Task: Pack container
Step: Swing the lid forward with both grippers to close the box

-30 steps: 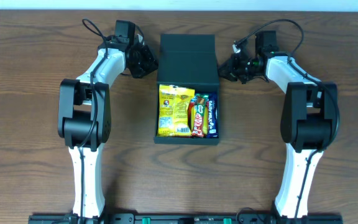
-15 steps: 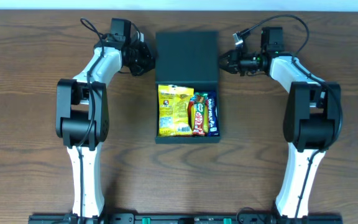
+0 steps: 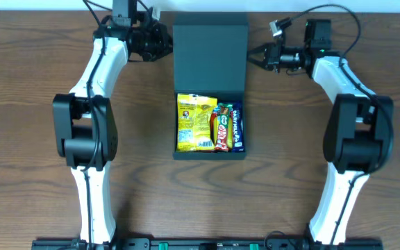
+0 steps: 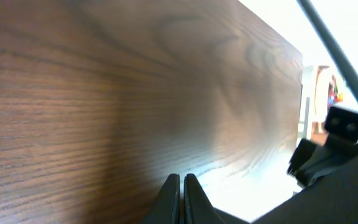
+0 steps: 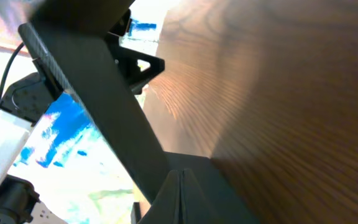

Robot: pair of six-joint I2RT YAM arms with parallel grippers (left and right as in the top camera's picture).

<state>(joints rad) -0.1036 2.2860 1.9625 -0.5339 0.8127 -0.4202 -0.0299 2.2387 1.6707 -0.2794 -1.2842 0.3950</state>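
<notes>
The container (image 3: 210,154) is sitting open midway along the bench (image 3: 33,83), about halfway between its near and far edges, with its lid flap (image 3: 210,59) partly raised and snack packets (image 3: 194,123) showing inside. The left fingers (image 4: 178,194) are clenched together at the flap's left side, swinging it up. The right fingers (image 5: 178,193) are doing likewise on its right.

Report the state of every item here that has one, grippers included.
container: open, filled.
lid: partly raised, contents uncovered.
yellow packet: lying flat inside the container.
chocolate bars: packed side by side next to the yellow packet.
left gripper: shut, raising the lid by its edge.
right gripper: shut, raising the lid by its other edge.
</notes>
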